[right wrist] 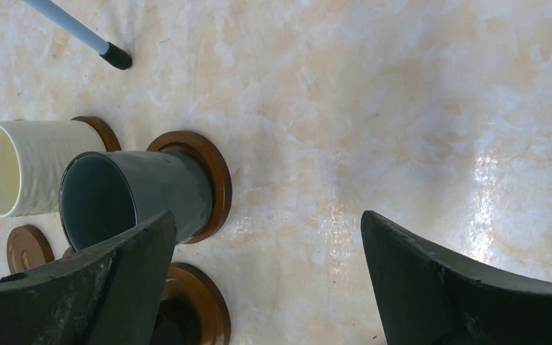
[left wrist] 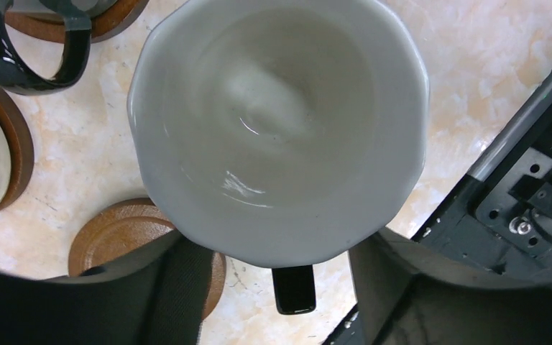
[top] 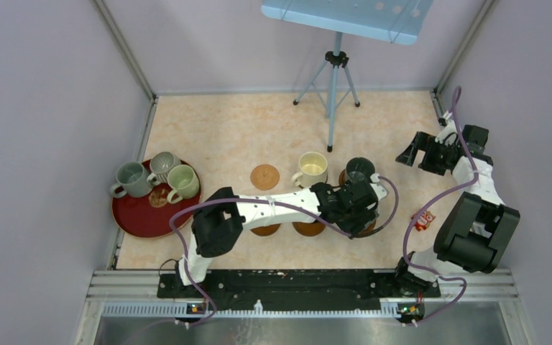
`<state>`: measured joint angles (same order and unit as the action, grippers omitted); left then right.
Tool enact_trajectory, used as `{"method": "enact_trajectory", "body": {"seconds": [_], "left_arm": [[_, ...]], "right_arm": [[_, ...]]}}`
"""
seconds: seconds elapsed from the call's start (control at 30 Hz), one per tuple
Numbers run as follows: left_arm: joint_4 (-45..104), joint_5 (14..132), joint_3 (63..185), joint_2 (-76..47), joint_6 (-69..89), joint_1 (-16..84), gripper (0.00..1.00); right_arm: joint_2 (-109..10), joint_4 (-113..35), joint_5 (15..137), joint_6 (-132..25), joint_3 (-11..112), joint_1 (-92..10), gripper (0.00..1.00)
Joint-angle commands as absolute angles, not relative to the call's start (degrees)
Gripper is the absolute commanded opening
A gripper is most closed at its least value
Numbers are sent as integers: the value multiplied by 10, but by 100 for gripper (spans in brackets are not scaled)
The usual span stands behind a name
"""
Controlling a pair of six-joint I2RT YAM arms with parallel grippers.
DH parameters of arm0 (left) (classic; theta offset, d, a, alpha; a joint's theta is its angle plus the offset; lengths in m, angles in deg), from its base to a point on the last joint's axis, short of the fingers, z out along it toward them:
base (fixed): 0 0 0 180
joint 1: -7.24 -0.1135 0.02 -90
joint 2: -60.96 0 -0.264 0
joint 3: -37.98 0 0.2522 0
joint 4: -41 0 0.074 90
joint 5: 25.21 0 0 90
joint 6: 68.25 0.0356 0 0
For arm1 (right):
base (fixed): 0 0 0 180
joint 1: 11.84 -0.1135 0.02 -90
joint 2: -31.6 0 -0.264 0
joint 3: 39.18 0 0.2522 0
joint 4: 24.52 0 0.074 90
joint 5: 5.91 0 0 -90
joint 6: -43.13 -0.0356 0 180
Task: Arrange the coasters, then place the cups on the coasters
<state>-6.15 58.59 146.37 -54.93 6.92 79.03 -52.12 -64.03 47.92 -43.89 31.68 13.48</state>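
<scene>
The desk [top: 223, 136] is where I work, and the red tray [top: 133, 219] sits on its left side. Three cups stand on the tray: a grey cup [top: 131, 178], a ribbed cup [top: 162, 165] and a pale green cup [top: 182, 182]. They are there because their turn has not come. I think about half the job is left.

My left arm [top: 273, 205] is stretched far across to the right side of the desk. It is low and nearly flat, with the wrist turned so its camera looks straight down. It reaches that far because this cup's spot is at the right end of the near row. My right arm [top: 474, 223] is folded up by the right wall, well apart from the cups, so it is out of the way. Its jaws are wide and hold nothing.

Right under the left wrist stands the white-inside cup [left wrist: 280, 129], upright. Its handle [left wrist: 293, 287] points at the wrist and sits in the gap between the jaws. The left jaws are wide, one on each side of the handle, and I see no touch. I think this cup is on a coaster, but the cup hides it.

Behind it, the cream cup [top: 313, 167] and the dark green cup [top: 359, 169] each stand on a coaster.

The tan coaster [top: 264, 176] lies bare in the far row. Two brown coasters [top: 266, 230] lie bare in the near row, partly under my arm. Two rows of three give every cup its own spot.
</scene>
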Motion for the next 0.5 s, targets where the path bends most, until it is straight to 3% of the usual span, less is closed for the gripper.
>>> {"method": "enact_trajectory", "body": {"seconds": [0.0, 0.2, 0.47], "left_arm": [[-51, 589, 1484, -534, 73, 792, 76], [-58, 585, 1473, -509, 86, 792, 97], [-81, 576, 1466, -444, 142, 791, 99]], "right_arm": [[-508, -624, 467, -429, 321, 140, 99], [-508, -624, 464, -428, 320, 140, 99], [-508, -625, 455, -425, 320, 140, 99]]}}
